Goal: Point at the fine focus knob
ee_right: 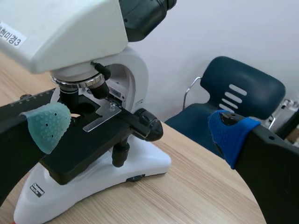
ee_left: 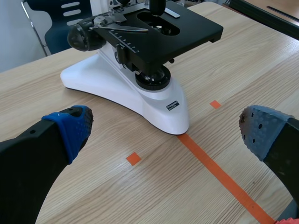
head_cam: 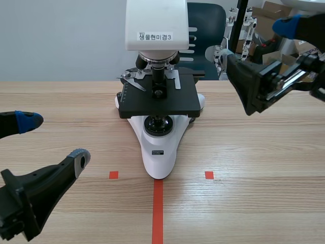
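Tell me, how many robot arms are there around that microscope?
2. The left end effector, open, hangs low over the table's near left, short of the microscope. The right end effector, open, is raised beside the microscope's stage. Neither touches it.

The left claw (ee_left: 166, 127) stands wide open, one finger tipped with a bright blue pad (ee_left: 70, 130) and the other with a grey-blue dotted pad (ee_left: 262, 135), both above the pale wooden tabletop (ee_left: 243, 74). Ahead of it, between the fingers, sits a white-based microscope (ee_left: 140, 95) with a flat black stage (ee_left: 182, 30), its rounded front end toward the claw and well apart from both pads. A black round focus knob (ee_left: 86, 36) juts from its side beside the stage. An orange-red tape line (ee_left: 219, 172) runs from the base's front end toward the claw, with small orange-red tape squares (ee_left: 133, 158) to either side. A dark blue chair (ee_left: 58, 18) stands beyond the tabletop.
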Controlling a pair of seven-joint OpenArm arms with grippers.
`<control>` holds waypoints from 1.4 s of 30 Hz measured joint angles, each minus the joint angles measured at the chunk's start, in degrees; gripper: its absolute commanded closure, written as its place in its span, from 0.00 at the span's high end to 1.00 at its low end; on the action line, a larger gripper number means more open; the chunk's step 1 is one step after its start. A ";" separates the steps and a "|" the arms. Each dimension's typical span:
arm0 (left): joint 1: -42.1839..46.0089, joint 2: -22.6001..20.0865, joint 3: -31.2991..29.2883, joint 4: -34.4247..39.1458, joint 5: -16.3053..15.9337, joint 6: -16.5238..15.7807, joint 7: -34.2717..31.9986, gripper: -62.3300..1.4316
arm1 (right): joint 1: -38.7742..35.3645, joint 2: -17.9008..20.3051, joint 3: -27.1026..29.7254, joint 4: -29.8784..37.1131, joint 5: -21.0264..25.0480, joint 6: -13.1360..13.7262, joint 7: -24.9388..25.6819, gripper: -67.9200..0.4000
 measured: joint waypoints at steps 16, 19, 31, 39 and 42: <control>0.00 0.00 0.00 0.00 -0.02 0.00 0.00 1.00 | -14.69 -24.33 15.61 7.67 -18.21 -0.59 -13.00 1.00; 0.00 0.00 0.00 0.00 0.00 0.00 0.00 1.00 | -16.87 -21.66 15.34 10.71 -17.84 0.20 -12.79 1.00; 0.00 0.00 0.00 0.00 0.00 0.00 0.00 1.00 | -26.67 -4.15 14.45 11.32 -10.21 0.07 -4.59 1.00; 0.00 0.00 0.00 0.00 0.00 0.02 0.00 1.00 | -26.99 -4.96 14.38 1.99 -10.21 0.07 1.68 1.00; 0.00 0.00 0.00 0.00 0.00 0.00 0.00 1.00 | -26.18 -5.97 14.38 -0.66 -10.21 1.81 2.80 1.00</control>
